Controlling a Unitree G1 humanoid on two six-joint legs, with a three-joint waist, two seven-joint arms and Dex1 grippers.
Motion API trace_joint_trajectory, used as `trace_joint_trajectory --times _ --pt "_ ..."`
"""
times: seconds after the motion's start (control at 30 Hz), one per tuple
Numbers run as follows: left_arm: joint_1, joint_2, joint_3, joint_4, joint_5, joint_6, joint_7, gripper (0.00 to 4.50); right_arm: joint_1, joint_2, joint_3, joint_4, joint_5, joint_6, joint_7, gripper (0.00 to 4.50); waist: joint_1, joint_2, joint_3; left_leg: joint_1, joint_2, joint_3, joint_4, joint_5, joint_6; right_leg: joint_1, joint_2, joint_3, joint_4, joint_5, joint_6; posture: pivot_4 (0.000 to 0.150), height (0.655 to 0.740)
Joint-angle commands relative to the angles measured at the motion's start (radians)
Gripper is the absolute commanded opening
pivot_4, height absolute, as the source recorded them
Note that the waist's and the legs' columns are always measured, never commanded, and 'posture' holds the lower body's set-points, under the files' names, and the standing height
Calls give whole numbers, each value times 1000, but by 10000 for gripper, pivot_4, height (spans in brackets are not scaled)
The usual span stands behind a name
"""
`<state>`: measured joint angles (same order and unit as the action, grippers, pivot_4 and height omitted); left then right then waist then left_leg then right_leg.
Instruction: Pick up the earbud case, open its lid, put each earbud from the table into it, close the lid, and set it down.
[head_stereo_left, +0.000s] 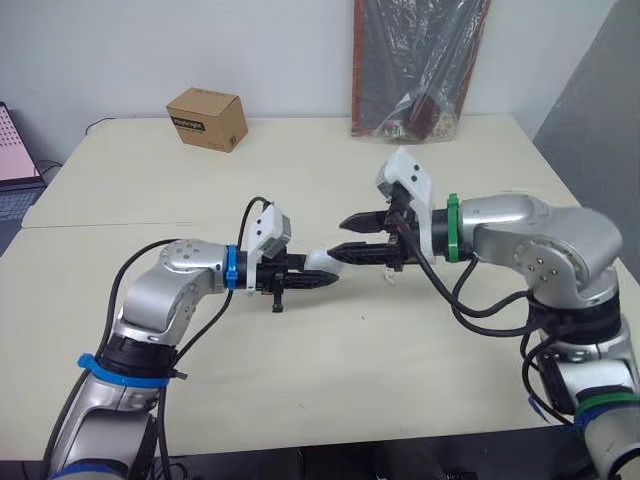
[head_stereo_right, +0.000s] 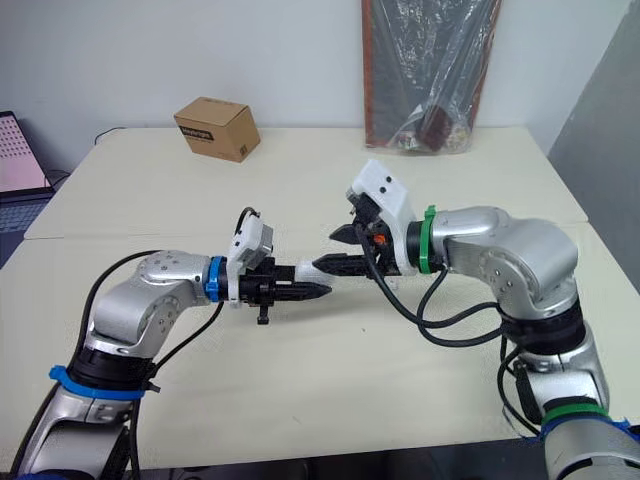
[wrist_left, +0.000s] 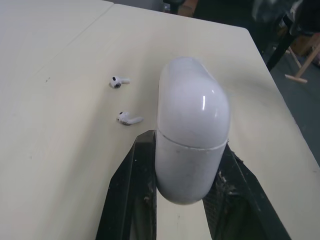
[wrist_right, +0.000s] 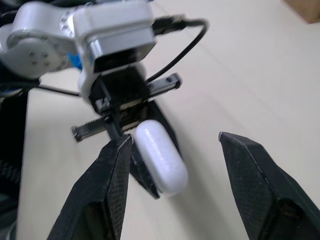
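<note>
Your earbud case (wrist_left: 192, 130) is clamped between the two fingers of the left gripper (head_stereo_left: 308, 281) and held off the table (head_stereo_left: 330, 390), with its lid shut along the seam. The right gripper (head_stereo_left: 352, 235) hangs just beside the case's free end, fingers spread and gripping nothing. You see one earbud (wrist_left: 119, 81) and the other earbud (wrist_left: 129, 119) lying near each other on the table beyond the case. A cardboard box (head_stereo_left: 207, 118) sits at the far edge.

The earbud case (wrist_left: 192, 135) is glossy white; the earbuds (wrist_left: 119, 81) (wrist_left: 128, 119) are white too; the table (wrist_left: 60, 150) is pale cream; the cardboard box (head_stereo_left: 207, 118) is brown with a dark label; the left gripper (head_stereo_left: 325, 272) and right gripper (head_stereo_left: 342, 236) are black.
</note>
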<state>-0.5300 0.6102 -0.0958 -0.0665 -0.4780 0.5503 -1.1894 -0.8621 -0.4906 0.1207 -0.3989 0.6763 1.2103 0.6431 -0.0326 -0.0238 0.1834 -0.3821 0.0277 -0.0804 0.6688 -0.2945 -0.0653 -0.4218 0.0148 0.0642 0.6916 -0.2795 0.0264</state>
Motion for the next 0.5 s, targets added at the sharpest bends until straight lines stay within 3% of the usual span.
trace_joint_trajectory --times 0.03,0.5 --pt "13 -29 62 11 -74 -18 -19 7707 46 16 -52 -72 -11 -51 -53 28603 0 0 0 0 0 0 0 0 0 0 0 0 0 0 0 1500 7400" --pt "33 -77 83 70 -122 -20 -37 7707 138 64 15 -77 -67 -113 -121 28603 -2 0 0 0 0 0 8 0 0 1 1 1 6 0 0 1500 7400"
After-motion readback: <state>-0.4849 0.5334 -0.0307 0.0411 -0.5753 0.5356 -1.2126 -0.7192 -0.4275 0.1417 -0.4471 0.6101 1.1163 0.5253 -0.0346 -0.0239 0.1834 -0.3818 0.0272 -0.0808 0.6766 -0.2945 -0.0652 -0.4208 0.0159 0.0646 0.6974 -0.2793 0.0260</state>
